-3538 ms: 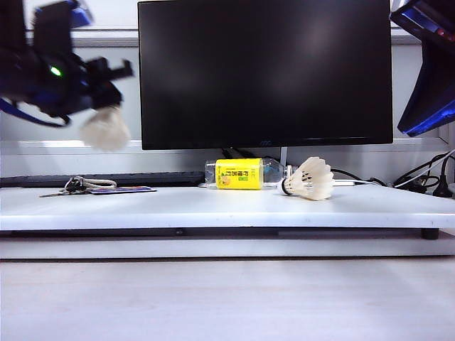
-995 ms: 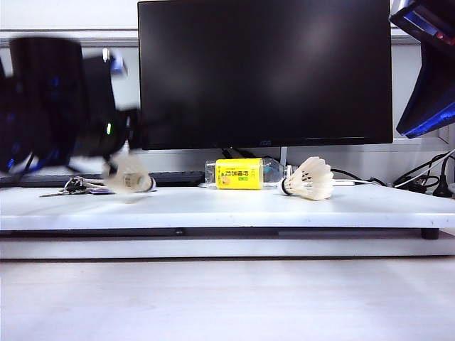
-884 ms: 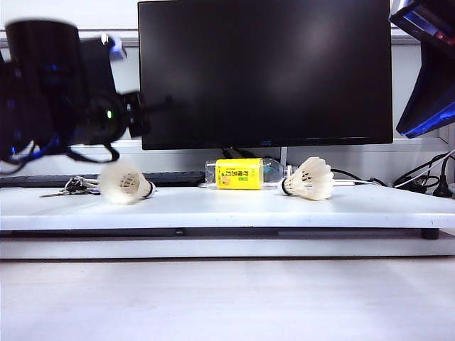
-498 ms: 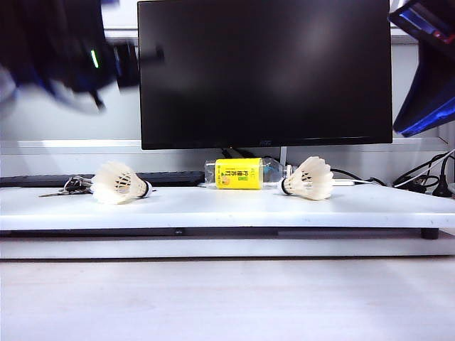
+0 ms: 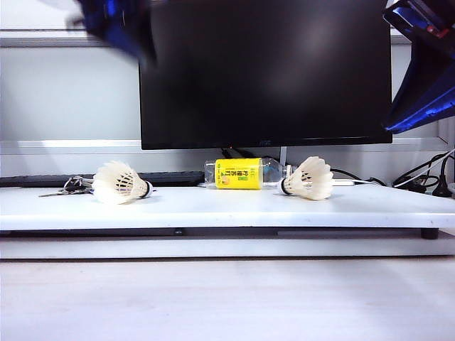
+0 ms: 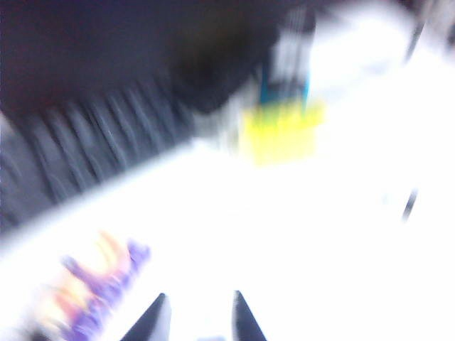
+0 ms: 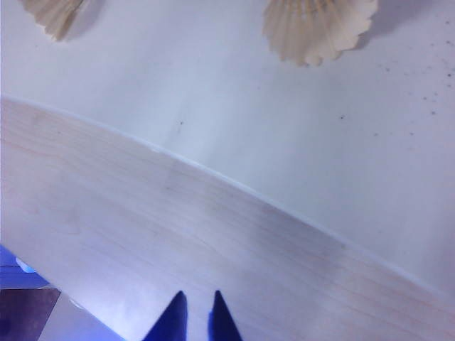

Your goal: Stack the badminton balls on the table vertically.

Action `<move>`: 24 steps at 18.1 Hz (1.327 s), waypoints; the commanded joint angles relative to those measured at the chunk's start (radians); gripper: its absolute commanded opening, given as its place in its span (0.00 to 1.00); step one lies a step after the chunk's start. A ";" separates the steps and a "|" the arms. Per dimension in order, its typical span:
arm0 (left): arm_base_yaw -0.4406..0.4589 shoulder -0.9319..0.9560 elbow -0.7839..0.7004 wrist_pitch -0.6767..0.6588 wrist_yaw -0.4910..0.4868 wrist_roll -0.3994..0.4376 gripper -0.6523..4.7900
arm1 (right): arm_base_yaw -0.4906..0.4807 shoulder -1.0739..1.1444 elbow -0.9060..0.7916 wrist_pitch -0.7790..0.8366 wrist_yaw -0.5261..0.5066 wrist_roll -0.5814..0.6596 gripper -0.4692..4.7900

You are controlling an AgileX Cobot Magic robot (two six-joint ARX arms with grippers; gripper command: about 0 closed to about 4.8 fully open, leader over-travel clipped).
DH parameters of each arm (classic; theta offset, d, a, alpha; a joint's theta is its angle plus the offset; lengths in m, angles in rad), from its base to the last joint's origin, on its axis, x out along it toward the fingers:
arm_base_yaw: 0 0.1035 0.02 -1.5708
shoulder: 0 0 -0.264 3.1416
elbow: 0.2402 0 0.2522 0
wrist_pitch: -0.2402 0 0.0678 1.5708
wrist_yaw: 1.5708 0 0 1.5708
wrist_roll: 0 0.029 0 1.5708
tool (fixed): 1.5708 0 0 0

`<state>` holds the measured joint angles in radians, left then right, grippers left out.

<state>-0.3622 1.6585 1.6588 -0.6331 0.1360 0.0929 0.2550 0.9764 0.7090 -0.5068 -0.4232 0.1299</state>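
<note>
Two white feather badminton balls lie on their sides on the white table [image 5: 213, 206], well apart. One badminton ball [image 5: 119, 182] is at the left and the other [image 5: 309, 178] is right of the middle. My left gripper [image 6: 200, 316] is open and empty, its arm a blur [image 5: 117, 25] high above the left one. My right gripper [image 7: 197, 302] is shut with nothing in it, hovering over the pale wood surface [image 7: 178, 234] in front of the table. From there one ball's skirt [image 7: 320, 28] and the edge of the other ball [image 7: 57, 14] show ahead.
A black monitor [image 5: 264, 71] stands behind the table, with a yellow-labelled bottle [image 5: 240, 174] lying under it. Keys and a purple card [image 5: 71, 187] lie at the left by a keyboard [image 5: 43, 180]. Cables [image 5: 426, 183] run at the right. The right arm's body [image 5: 419, 71] hangs top right.
The left gripper has let go of the left badminton ball, which now rests on its side on the table. The left arm has risen and moved right. The right arm has barely moved.
</note>
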 commanded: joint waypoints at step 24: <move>-0.003 0.609 0.594 -0.661 -0.072 0.046 0.48 | 0.001 -0.003 0.003 0.006 -0.081 0.002 0.19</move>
<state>-0.3634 2.2765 2.2463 -1.2972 0.0666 0.1387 0.2558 0.9764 0.7090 -0.5106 -0.4953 0.1307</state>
